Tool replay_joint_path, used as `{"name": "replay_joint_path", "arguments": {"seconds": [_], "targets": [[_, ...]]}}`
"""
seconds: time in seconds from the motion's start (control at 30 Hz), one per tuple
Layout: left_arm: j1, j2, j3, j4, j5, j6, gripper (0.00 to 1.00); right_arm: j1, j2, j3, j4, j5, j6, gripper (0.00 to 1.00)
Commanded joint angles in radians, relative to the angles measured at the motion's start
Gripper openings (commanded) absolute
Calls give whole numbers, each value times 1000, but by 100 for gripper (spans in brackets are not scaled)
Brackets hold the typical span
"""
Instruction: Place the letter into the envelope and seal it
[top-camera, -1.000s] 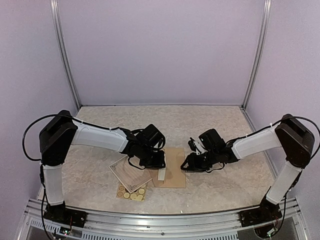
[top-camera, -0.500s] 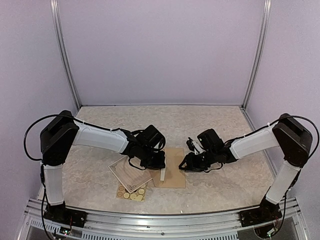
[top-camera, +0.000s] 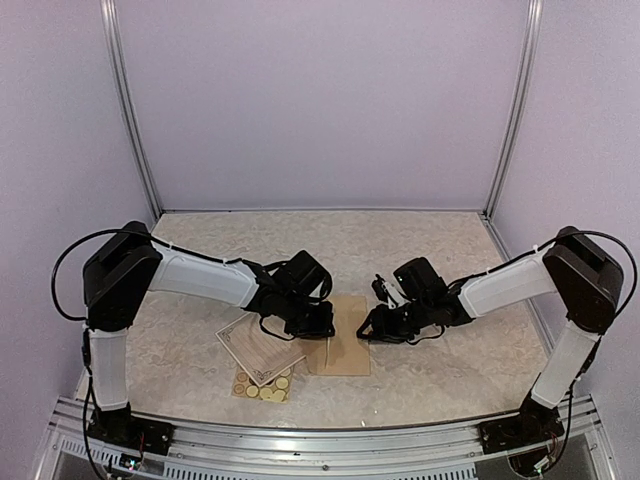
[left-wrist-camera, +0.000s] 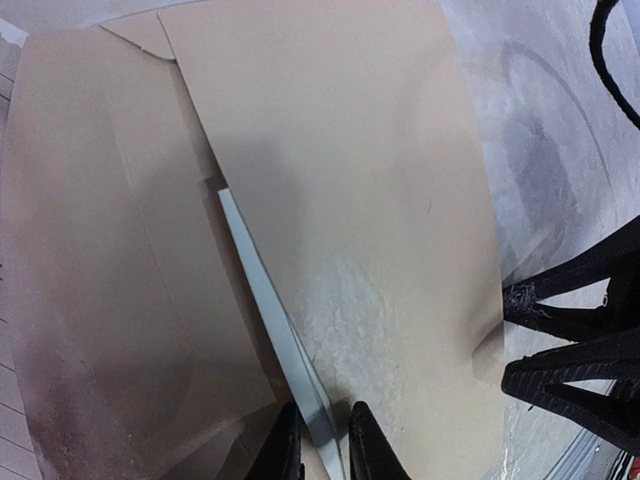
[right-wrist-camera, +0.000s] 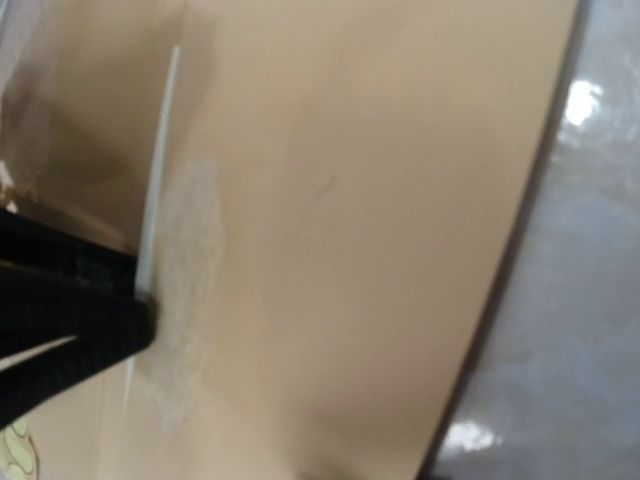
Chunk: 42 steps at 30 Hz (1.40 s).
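Envelope (left-wrist-camera: 380, 150): tan, lying on the table (top-camera: 420, 250) directly under my left claw, between my two arms.
My left claw (left-wrist-camera: 324, 448): fingers drawn close together, pinching the near end of a thin white strip (left-wrist-camera: 262, 300).
Strip's line: its long axis runs straight away from my fingertips across the envelope, along the edge where two tan panels meet. I cannot tell what the strip is.
My right claw (left-wrist-camera: 506, 335): fingers part way apart at the envelope's right edge, where the paper curls a little. I see nothing clamped between them.
Letter (top-camera: 258, 345): cream sheet, bordered face up, left of the envelope and not yet inside it. Its right corner meets the envelope's left edge. My left arm is the nearer one.
Sticker sheet (top-camera: 262, 385): just beside the letter, on the side toward my bases.
Room: bare table beyond the envelope and to its right.
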Motion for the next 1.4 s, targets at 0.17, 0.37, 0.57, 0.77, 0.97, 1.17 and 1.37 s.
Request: {"name": "replay_joint_path", "arguments": {"seconds": [0.17, 0.37, 0.57, 0.77, 0.97, 1.17, 1.37], "targets": [[-10, 64, -1, 80, 77, -16, 15, 20, -9, -10, -36, 60, 16, 36], [-20, 110, 55, 111, 111, -10, 15, 20, -80, -31, -82, 169, 32, 36], [-41, 170, 131, 135, 159, 4, 15, 17, -160, -63, -146, 271, 67, 36], [-71, 194, 183, 178, 169, 39, 15, 5, -280, -105, -183, 350, 89, 38], [-76, 34, 117, 199, 24, 89, 32, 0, -378, -96, -202, 376, 13, 45], [-45, -235, -61, 175, -92, 91, 66, -1, -387, -29, -198, 360, -112, 57], [55, -373, -261, 145, -85, 24, 71, -21, -277, 82, -180, 229, -213, 60]]}}
